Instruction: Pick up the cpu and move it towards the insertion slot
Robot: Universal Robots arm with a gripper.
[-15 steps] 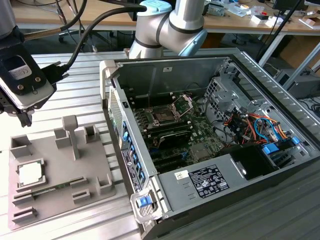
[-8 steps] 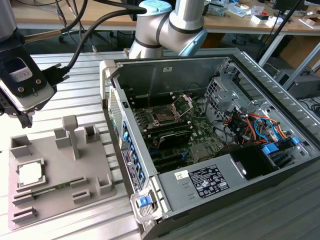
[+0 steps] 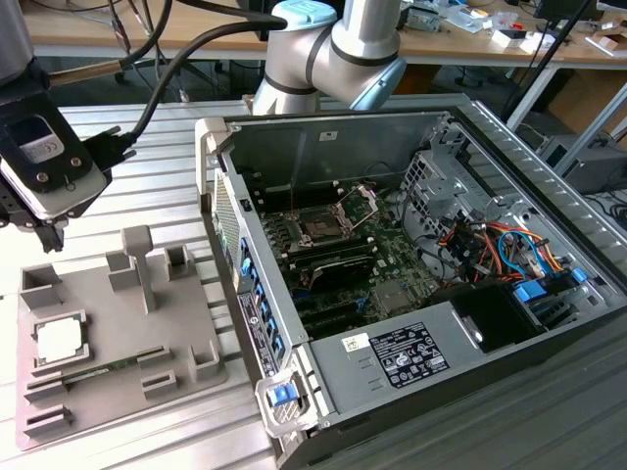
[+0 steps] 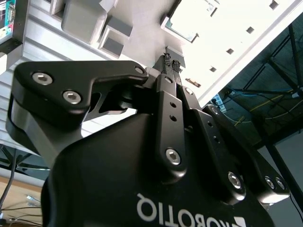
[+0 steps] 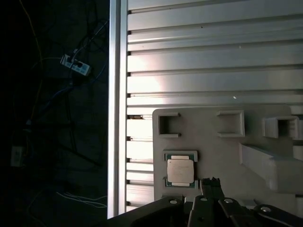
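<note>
The end effector [image 3: 49, 235] is hovering above the grey tray [image 3: 191, 328], which is lying on the ribbed metal bench [image 3: 147, 132] alongside the open computer case [image 3: 323, 147]. In the second wrist view its fingertips [image 4: 166, 59] are pressing together with nothing between them, so it is closed and empty.

The cpu [image 3: 59, 338] is lying flat in its square recess, by the tray's edge farthest from the case. In the first wrist view the end effector [image 5: 211, 181] is sitting just beside that recess, not over the cpu [image 5: 180, 170] itself, and is not touching it.

The insertion slot [image 3: 323, 227] is waiting on the green board inside the case, well apart from the tray, and its metal frame seems to be swung up.

Judging by this, the work is at the approach to the pick, and nothing is lifted yet. A grasp is calling for the fingers to part wide enough to straddle the chip, centre over it, and come down squarely on opposite edges without catching the recess walls.
</note>
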